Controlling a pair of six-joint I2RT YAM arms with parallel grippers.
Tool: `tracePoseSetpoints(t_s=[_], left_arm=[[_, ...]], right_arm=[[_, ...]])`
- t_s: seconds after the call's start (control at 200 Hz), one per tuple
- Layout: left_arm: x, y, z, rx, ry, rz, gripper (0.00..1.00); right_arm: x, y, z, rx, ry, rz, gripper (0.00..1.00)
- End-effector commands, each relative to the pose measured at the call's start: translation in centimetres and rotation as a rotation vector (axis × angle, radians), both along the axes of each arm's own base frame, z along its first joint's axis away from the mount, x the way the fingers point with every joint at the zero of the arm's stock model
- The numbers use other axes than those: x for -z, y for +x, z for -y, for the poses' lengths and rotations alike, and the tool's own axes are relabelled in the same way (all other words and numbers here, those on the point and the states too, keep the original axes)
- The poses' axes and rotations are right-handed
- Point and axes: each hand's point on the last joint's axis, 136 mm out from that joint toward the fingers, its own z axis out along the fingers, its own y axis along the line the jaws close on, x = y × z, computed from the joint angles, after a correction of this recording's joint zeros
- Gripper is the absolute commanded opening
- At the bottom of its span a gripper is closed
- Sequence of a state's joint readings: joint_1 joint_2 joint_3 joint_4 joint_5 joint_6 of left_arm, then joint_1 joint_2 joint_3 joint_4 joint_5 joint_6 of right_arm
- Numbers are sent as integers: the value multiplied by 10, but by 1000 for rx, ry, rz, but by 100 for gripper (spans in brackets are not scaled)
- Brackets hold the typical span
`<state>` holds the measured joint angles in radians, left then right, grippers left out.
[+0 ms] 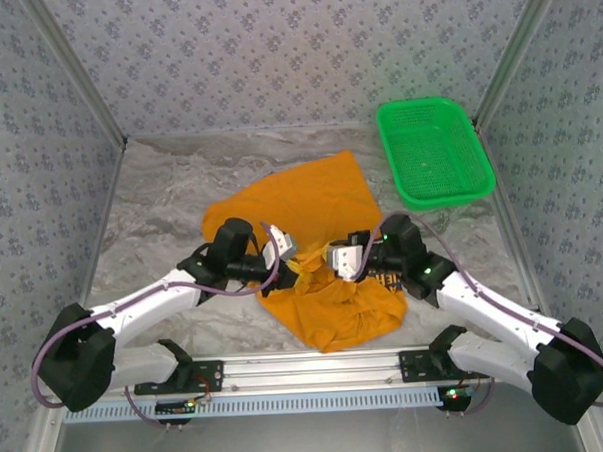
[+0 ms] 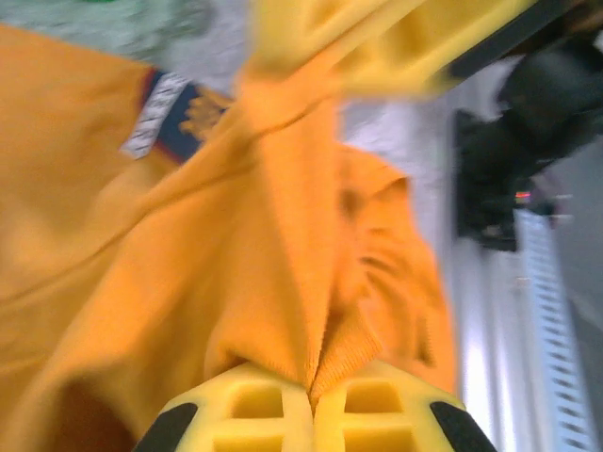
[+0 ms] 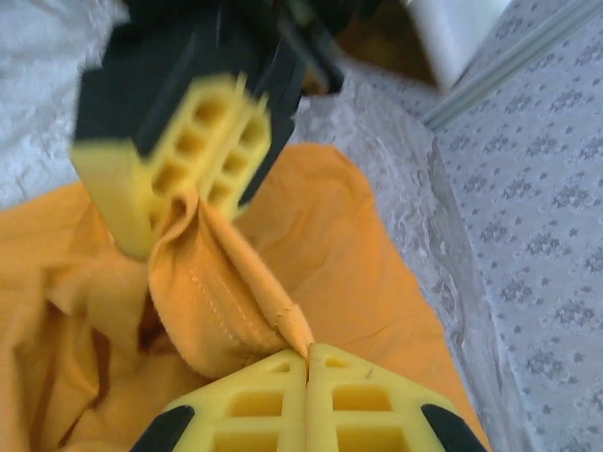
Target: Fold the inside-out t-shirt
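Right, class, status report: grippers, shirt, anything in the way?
Left gripper shut on t-shirt. Right gripper likewise. Cloth bunched mid-table. Green basket aside, not obstructing.

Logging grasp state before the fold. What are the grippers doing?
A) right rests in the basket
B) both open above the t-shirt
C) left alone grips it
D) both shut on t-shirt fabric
D: the left gripper and right gripper each pinch a ridge of the orange t-shirt.
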<state>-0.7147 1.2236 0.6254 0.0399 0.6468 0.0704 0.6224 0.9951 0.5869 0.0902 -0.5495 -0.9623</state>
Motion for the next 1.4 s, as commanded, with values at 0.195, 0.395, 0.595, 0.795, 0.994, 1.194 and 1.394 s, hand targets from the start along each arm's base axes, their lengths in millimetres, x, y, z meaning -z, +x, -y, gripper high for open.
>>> tracePoseSetpoints(t_s=[0.195,0.395,0.595,0.795,0.994,1.194,1.394], left_arm=[[49,46,-37,-266,293,51,33],[30,18,-10,-161,235,27,42],[23,12,-31,-244,274,65,44],[-11,14,-61,-418,181,126,66],[-37,23,-17,-406,47,50,70],[-29,37,31,-364,19,-70,72],[-10,61,19,-433,77,-100,27]], right_arm=[[6,-11,-21,-125,24,-454,0],[17,32,-27,68,111,-640,0],[22,39,-28,81,153,-817,0],[21,42,-25,112,145,-917,0],[18,42,-20,188,129,-1053,0],[9,36,-21,157,168,-1082,0],[10,30,-14,142,165,-1069,0]])
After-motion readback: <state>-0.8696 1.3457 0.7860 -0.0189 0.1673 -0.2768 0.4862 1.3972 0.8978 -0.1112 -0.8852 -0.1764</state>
